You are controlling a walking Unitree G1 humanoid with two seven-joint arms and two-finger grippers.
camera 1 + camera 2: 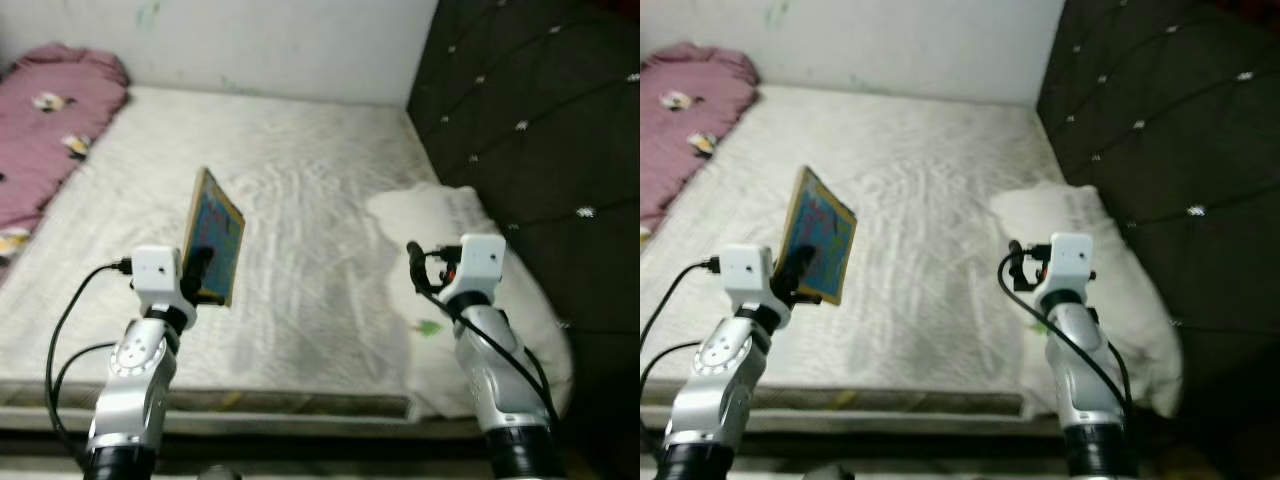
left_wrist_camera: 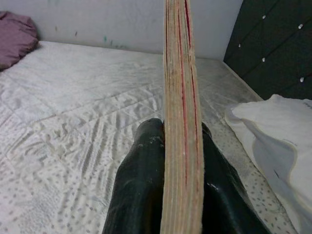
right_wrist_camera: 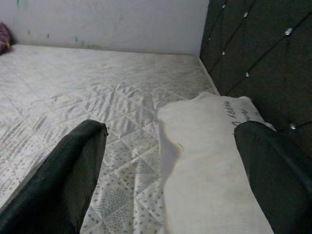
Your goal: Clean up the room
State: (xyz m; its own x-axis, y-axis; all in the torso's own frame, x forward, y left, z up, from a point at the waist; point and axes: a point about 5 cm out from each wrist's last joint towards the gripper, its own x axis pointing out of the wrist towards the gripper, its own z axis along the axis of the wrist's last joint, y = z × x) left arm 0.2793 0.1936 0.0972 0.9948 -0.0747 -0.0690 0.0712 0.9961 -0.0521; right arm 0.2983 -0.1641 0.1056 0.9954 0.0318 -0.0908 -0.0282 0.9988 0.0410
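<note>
Bed, one: a mattress [image 1: 300, 200] in a pale quilted cover, wrinkled across its middle, filling the space from the white wall [image 1: 270, 40] at the far edge to the near edge just before the robot. Headboard [image 1: 540, 130], one: dark, button-tufted, standing along the mattress's right edge. Blanket [image 1: 45, 130], one: maroon with small pale motifs, bunched along the left edge up to the far left corner. Pillow [image 1: 470, 290], one: white, with a line of dark lettering visible in the right wrist view, lying at the near right corner against the headboard and reaching past the mattress's near edge; a small green mark shows on the part nearest the right arm. Book [image 1: 213, 238], one: thin, hardbacked, its cover blue with multicoloured print and a tan border, held clear above the near left part of the mattress, standing on edge and tilted; in the left wrist view its page edge [image 2: 181, 122] runs straight up between the two black fingers. Left gripper [image 1: 198, 268]: clamped on the lower end of the book, one finger on each cover. Right gripper [image 3: 170, 180]: spread wide and holding nothing, raised over the near right corner, pillow and mattress beneath it.
</note>
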